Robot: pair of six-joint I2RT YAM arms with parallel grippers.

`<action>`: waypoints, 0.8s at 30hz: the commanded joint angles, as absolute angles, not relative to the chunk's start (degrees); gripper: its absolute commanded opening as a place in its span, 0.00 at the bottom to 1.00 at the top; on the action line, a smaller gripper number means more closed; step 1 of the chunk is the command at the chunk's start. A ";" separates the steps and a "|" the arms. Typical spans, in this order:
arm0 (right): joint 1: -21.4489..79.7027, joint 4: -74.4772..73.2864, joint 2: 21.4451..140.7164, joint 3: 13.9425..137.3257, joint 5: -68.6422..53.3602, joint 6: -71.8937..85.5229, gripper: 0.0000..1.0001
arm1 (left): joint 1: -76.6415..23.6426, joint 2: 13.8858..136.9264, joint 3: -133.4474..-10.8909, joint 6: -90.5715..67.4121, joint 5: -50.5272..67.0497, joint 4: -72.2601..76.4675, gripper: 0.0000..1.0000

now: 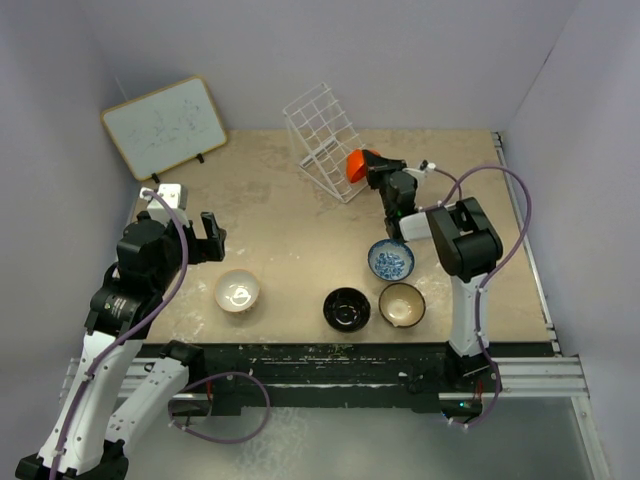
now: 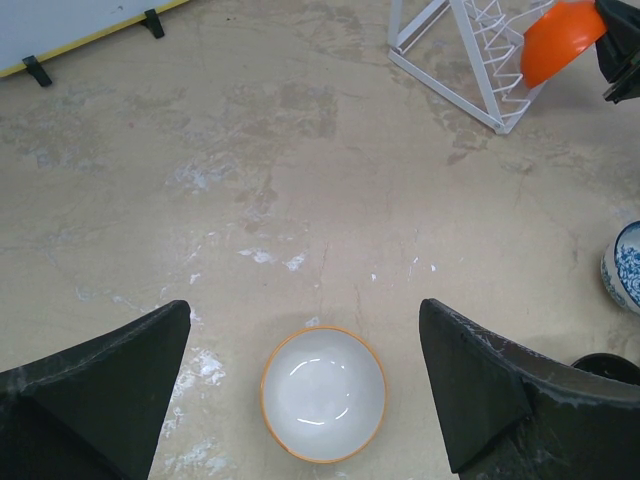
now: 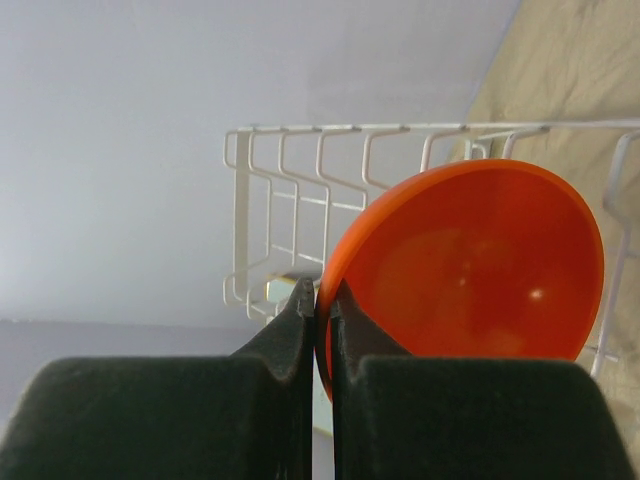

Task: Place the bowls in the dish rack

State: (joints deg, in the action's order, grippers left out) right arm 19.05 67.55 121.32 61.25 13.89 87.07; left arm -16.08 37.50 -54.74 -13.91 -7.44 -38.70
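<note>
One bowl is in my grip: the right gripper [image 3: 320,300] is clamped on the rim of the orange-red bowl [image 3: 470,270], held on edge, with the dish rack [image 3: 285,190] just beyond it. My left gripper [image 2: 305,310] hangs spread wide, the cream-white bowl [image 2: 323,393] upright on the table [image 2: 300,150] beneath, between its fingers. The blue-and-white bowl [image 1: 391,260], black bowl [image 1: 347,309] and brown bowl [image 1: 402,304] lie on the near side of the right gripper.

Blue-and-white bowl [image 2: 625,268] half beyond right edge

Orange bowl [image 1: 356,166] tilted beside rack [image 1: 322,135].
</note>
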 commanded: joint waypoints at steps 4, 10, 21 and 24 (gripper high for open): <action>19.26 78.93 125.46 66.33 5.88 84.44 0.00 | -15.71 37.13 -54.74 -13.27 -7.44 -37.45 0.99; 19.16 79.43 126.59 64.88 5.39 85.78 0.01 | -15.69 36.73 -54.45 -13.31 -7.75 -37.52 0.99; 18.72 81.98 130.79 64.51 1.84 88.94 0.22 | -15.69 36.82 -54.25 -13.36 -7.29 -37.33 0.99; 18.72 81.59 130.02 62.95 2.31 89.45 0.37 | -15.72 36.73 -54.10 -13.31 -7.29 -37.41 0.99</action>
